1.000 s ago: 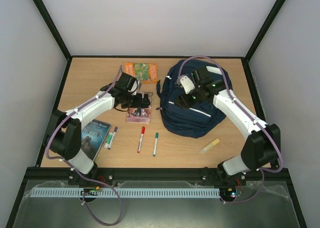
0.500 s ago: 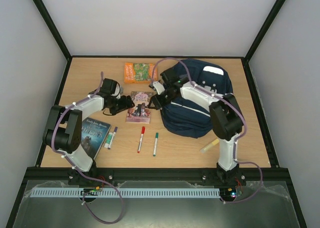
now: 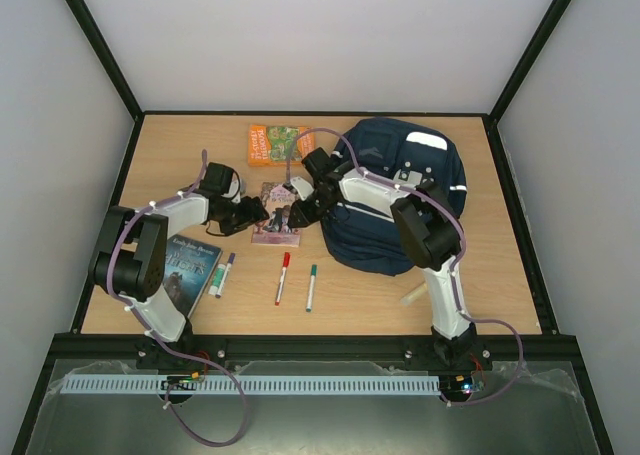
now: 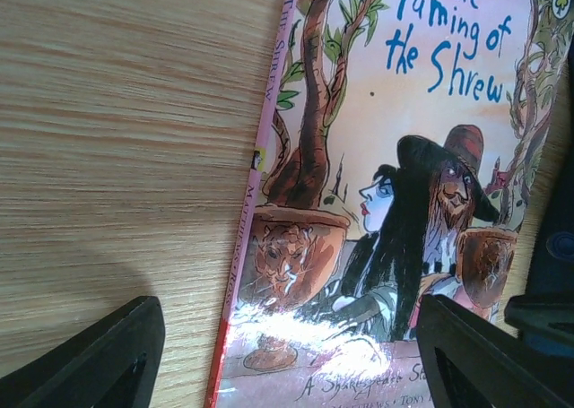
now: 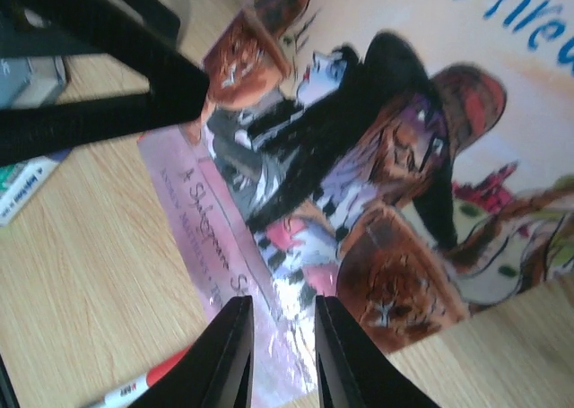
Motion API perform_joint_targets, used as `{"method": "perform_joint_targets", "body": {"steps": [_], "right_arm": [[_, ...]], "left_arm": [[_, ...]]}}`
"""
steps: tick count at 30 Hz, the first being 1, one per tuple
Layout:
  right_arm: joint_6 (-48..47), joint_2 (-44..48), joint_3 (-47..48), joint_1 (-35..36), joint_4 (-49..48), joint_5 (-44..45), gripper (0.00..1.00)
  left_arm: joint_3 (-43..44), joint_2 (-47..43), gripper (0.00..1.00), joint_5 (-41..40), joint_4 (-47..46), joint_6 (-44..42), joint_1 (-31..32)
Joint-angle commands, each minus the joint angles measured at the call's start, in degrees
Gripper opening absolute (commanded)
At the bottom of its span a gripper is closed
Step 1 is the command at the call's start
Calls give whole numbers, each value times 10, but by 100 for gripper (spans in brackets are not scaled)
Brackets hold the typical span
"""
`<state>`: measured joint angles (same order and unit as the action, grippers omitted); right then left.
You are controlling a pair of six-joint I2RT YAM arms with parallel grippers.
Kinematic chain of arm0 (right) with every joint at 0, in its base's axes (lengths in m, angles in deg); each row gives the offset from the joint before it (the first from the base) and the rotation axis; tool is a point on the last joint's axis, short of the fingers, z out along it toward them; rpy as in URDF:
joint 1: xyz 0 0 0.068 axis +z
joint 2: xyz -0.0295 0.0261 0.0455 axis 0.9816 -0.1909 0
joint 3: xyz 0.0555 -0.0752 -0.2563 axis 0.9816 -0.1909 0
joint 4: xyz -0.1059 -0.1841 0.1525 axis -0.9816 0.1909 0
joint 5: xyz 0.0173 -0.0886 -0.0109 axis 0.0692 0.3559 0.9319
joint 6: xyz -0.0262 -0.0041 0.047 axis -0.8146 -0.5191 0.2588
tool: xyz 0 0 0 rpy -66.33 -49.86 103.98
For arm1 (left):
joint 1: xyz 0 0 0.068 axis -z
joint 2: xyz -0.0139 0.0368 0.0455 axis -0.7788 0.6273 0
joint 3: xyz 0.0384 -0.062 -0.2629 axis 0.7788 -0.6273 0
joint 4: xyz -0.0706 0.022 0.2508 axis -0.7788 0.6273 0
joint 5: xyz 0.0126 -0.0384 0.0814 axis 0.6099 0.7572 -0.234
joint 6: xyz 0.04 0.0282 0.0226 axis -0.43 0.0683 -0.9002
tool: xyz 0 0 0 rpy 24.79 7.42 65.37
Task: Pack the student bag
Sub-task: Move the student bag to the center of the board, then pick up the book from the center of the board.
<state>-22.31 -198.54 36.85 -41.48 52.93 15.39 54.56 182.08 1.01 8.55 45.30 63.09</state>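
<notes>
The student bag [image 3: 400,210], navy with a white stripe, lies at the right of the table. Left of it lies a pink picture book, "The Taming of the Shrew" [image 3: 277,230] [image 4: 421,157] [image 5: 377,148]. My left gripper [image 3: 258,215] [image 4: 287,363] is open low over the book's left edge, one finger over bare wood and the other over the cover. My right gripper [image 3: 292,215] [image 5: 280,354] reaches across from the bag and hovers at the book's lower corner. Its jaws stand a narrow gap apart, with the cover showing between them.
An orange and green book [image 3: 281,143] lies at the back, a dark book [image 3: 188,265] at the front left with a purple marker [image 3: 226,268] beside it. A red marker [image 3: 283,277] [image 5: 143,386], a green marker [image 3: 311,286] and a yellow stick [image 3: 415,295] lie near the front.
My right arm swung left off the bag to the pink book and its jaws narrowed. My left gripper drew back to the book's left edge and closed slightly.
</notes>
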Motion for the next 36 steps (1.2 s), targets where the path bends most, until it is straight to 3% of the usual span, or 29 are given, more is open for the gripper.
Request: {"method": "perform_joint_targets", "body": {"steps": [1, 6, 20, 25, 32, 36], "right_arm": [[17, -31, 34, 1, 25, -16, 17], [31, -56, 37, 1, 41, 31, 15], [39, -81, 19, 1, 60, 87, 7], [35, -92, 18, 1, 63, 78, 7], [31, -98, 19, 1, 65, 72, 9], [29, -100, 19, 1, 67, 74, 9]], "left_arm": [[-9, 12, 79, 9, -4, 6, -3], [-10, 21, 85, 2, -1, 11, -3], [-15, 51, 86, 11, -18, 30, -3], [-18, 72, 83, 60, -41, 37, -4], [-45, 98, 79, 189, -128, 73, -4], [-54, 82, 76, 215, -149, 80, -4]]}}
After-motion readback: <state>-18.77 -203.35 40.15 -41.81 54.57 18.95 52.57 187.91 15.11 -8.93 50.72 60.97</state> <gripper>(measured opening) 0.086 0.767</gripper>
